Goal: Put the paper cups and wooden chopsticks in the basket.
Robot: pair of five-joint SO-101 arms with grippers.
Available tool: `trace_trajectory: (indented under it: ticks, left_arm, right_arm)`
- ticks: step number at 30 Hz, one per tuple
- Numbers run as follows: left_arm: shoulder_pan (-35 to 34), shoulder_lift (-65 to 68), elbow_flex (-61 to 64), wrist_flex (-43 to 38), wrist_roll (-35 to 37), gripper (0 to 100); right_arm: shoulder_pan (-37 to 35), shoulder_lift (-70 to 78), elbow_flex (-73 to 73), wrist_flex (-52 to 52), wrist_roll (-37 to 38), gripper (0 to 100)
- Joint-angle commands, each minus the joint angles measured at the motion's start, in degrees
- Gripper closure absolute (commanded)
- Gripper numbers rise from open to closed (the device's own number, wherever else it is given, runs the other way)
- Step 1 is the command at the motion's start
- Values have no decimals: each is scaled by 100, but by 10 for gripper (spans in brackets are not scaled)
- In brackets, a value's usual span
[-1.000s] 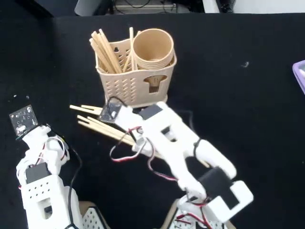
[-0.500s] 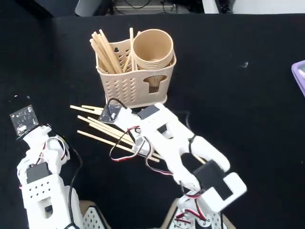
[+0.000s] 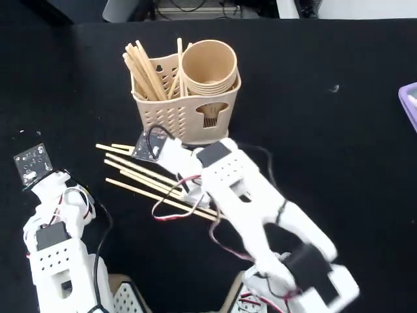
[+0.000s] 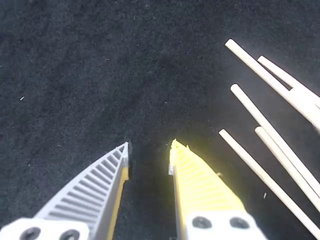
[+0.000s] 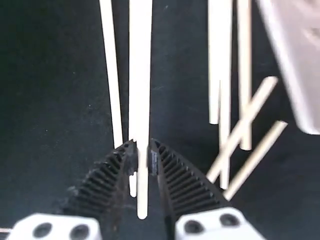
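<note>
Nearest you, the left arm [image 3: 55, 222] sits at the near left of the table [image 3: 326, 163]. Its left gripper [image 4: 149, 145] is spread apart, with nothing between the fingers, and it hangs over bare black cloth. In the left wrist view, the ends of several loose sticks [image 4: 260, 65] lie just beside it, apart from the yellow finger.

Your right arm [image 3: 241, 189] stretches from the near edge towards the middle of the table, over the scattered loose sticks [image 3: 150, 195]. The right gripper [image 5: 142, 146] is pinched on a held stick [image 5: 140, 75], gripped near its end. The stick looks wide enough to be two pressed together, but you cannot tell. One more stick lies right alongside it, and others lie to the side, two of them crossed at a slant.

Beyond the arm stands the basket [image 3: 172, 120], upright, just past the loose sticks. In one compartment sits a nested stack of cups [image 3: 212, 85]. In the other, standing sticks [image 3: 144, 68] lean outward, with one upright stick beside the cups.

At the far right edge of the table you see a purple corner [image 3: 409, 104].
</note>
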Motion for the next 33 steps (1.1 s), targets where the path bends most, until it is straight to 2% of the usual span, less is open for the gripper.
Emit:
trace_trajectory:
  ticks: [1, 11, 17, 19, 25, 33]
  left_arm:
    - [22, -53, -48, -53, -62, 855]
    - [22, -53, -48, -53, -62, 855]
    - [22, -53, -48, -53, -62, 855]
    - [22, -53, -48, -53, -62, 855]
    - [22, -53, -48, -53, -62, 855]
    - [22, -53, -48, -53, -62, 855]
  right_arm:
    - [97, -681, 31, 123, 26, 988]
    - [97, 435, 875, -967, -114, 973]
    - [88, 673, 664, -985, -290, 768]
    - [26, 673, 629, -1002, -308, 737]
    - [-281, 725, 215, -1037, -325, 773]
    - [-290, 1253, 13, -1415, -431, 791]
